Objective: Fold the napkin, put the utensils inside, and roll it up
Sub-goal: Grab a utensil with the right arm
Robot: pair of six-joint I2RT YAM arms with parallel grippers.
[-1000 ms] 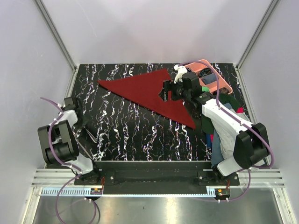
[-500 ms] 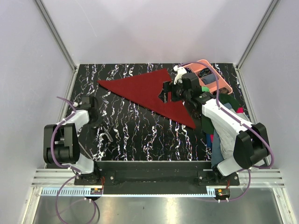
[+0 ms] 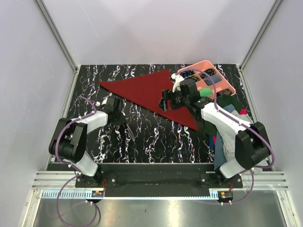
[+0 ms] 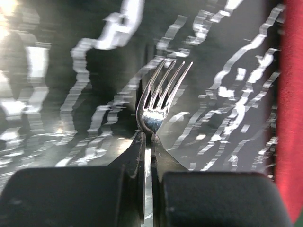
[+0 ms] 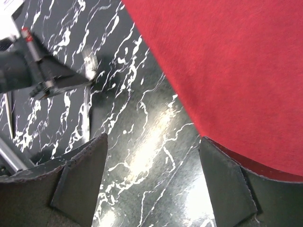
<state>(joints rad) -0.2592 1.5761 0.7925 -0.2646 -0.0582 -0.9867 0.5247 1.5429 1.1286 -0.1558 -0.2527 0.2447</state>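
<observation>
The dark red napkin (image 3: pixel 144 89) lies folded into a triangle at the back middle of the marbled table. It also shows in the right wrist view (image 5: pixel 227 61) and at the right edge of the left wrist view (image 4: pixel 289 118). My left gripper (image 3: pixel 119 117) is just left of the napkin's near edge. It is shut on the neck of a silvery fork (image 4: pixel 160 99), tines pointing away from it, held over bare table. The left gripper also shows in the right wrist view (image 5: pixel 52 78). My right gripper (image 3: pixel 165 100) is open and empty above the napkin's near edge (image 5: pixel 154 184). Another utensil's thin silvery handle shows on the table left of the fork.
A salmon compartment tray (image 3: pixel 228 85) with dark items stands at the back right. A pile of grey, green and blue clothes (image 3: pixel 227 124) fills the right side under my right arm. Frame walls close in the table on three sides.
My left arm has swung from the far left side toward the table's middle with the fork, stopping near the napkin. My right gripper has shifted slightly left and stays open.
</observation>
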